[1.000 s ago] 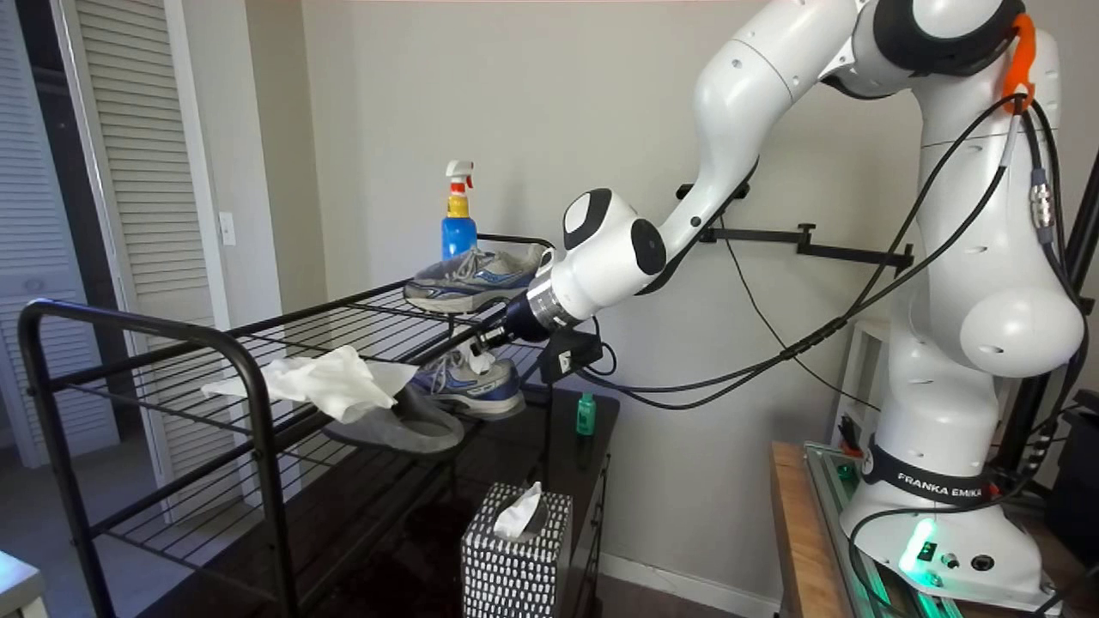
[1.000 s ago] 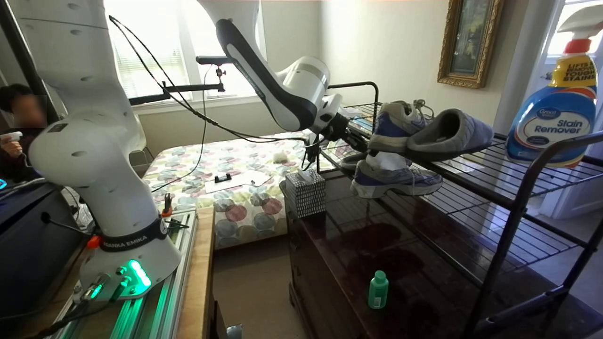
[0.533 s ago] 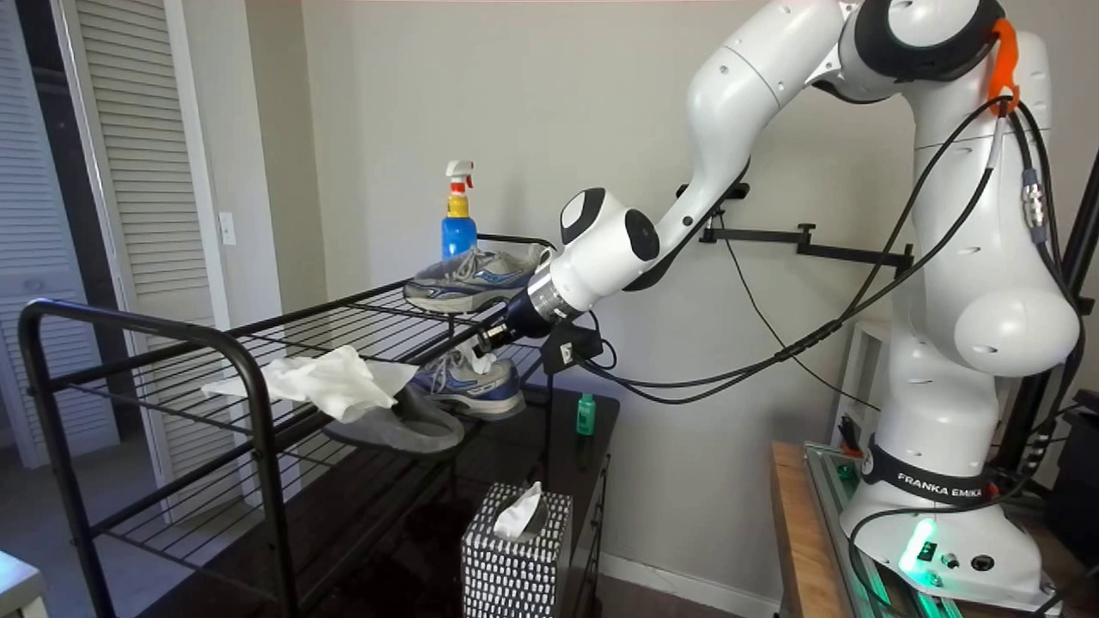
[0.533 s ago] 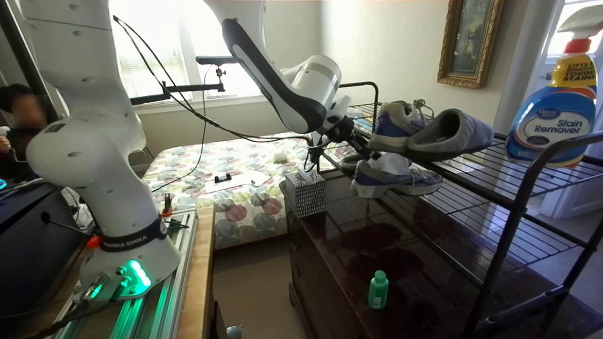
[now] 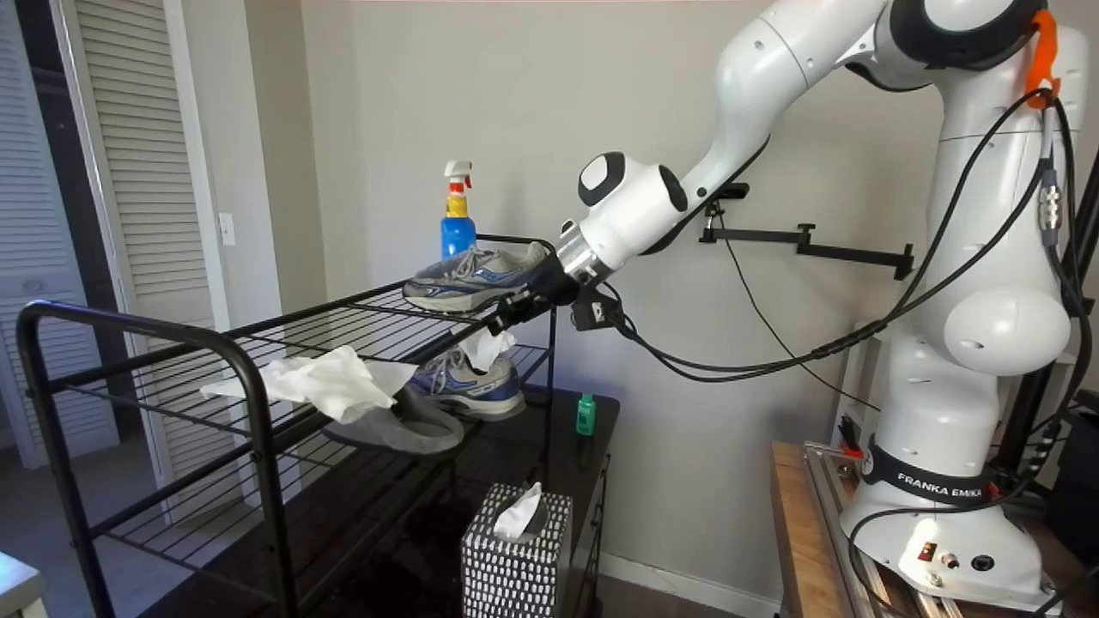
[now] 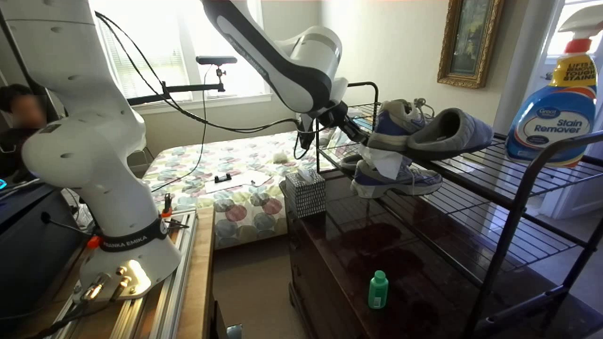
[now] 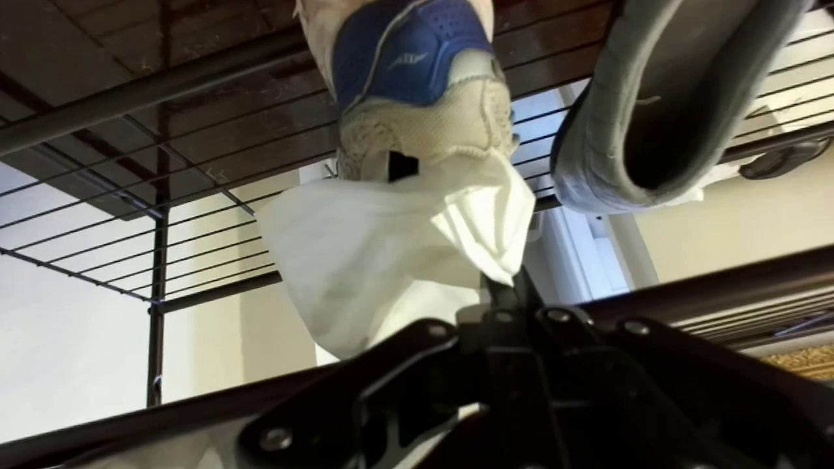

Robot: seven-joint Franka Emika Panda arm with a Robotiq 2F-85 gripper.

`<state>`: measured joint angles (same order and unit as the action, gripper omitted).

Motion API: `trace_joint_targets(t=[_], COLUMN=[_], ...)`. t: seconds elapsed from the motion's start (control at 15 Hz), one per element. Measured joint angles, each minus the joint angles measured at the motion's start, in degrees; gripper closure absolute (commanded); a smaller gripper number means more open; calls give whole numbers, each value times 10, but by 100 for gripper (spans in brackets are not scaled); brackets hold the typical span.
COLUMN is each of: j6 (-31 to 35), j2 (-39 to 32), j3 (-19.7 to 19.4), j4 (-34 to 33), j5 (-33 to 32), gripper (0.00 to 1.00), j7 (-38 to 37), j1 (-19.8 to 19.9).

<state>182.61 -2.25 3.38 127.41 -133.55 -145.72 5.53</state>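
Clenched on a crumpled white paper tissue, the black two-fingered tool now rises, stretching it above the blue-and-grey mesh sneaker on the lower black wire surface; it seems to be coming free.

A home bedroom: bed, dresser, louvered door

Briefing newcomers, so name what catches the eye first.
A white jointed robot arm spans an exterior view's right half. Its black claw pinches a white paper tissue over the lower blue-and-gray sneaker. A blue plastic spray bottle stands at one end of the black metal rack.
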Motion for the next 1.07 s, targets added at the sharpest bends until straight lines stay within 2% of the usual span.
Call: trace_joint_targets(t=[0.2, 0.47, 0.67, 0.93, 1.07], j6=[87, 203, 262, 265, 255], j2=[48, 100, 116, 116, 114], j3=[-1, -43, -91, -134, -141], j4=[-11, -19, -12, 7, 16], j5=[-23, 54, 108, 231, 300], gripper=[100, 100, 100, 100, 100], j7=[-35, 38, 124, 287, 365], j1=[5, -9, -10, -18, -23])
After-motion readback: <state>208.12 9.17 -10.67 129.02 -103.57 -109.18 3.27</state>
